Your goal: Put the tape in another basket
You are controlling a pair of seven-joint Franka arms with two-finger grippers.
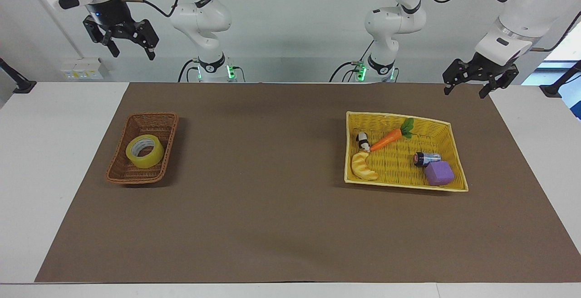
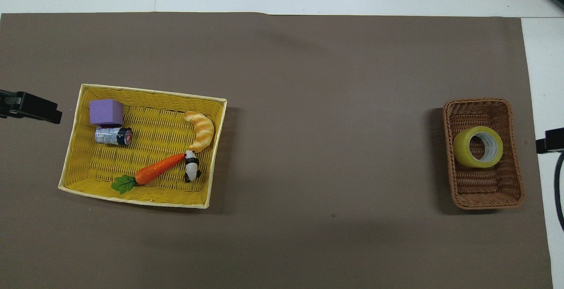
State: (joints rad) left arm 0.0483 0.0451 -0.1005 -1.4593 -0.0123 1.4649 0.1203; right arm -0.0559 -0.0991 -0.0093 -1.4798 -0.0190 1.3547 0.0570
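- Tape (image 1: 145,151) lies flat in the brown basket (image 1: 156,121), toward the right arm's end of the table.
- Right gripper (image 1: 130,49): raised high, jaws apart, holding nothing.
- Left gripper (image 1: 467,88): jaws apart, empty, waiting above the mat's corner by the yellow basket (image 1: 399,119).
- Yellow basket holds a carrot (image 1: 386,139), croissant (image 1: 362,166), battery (image 1: 426,157) and purple block (image 1: 439,173).

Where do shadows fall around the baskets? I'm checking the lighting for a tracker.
Facing view: the brown basket casts a soft shadow toward the table's middle. Overhead view: the yellow basket is also shadowed on its middle-facing side; no glare on the tape.
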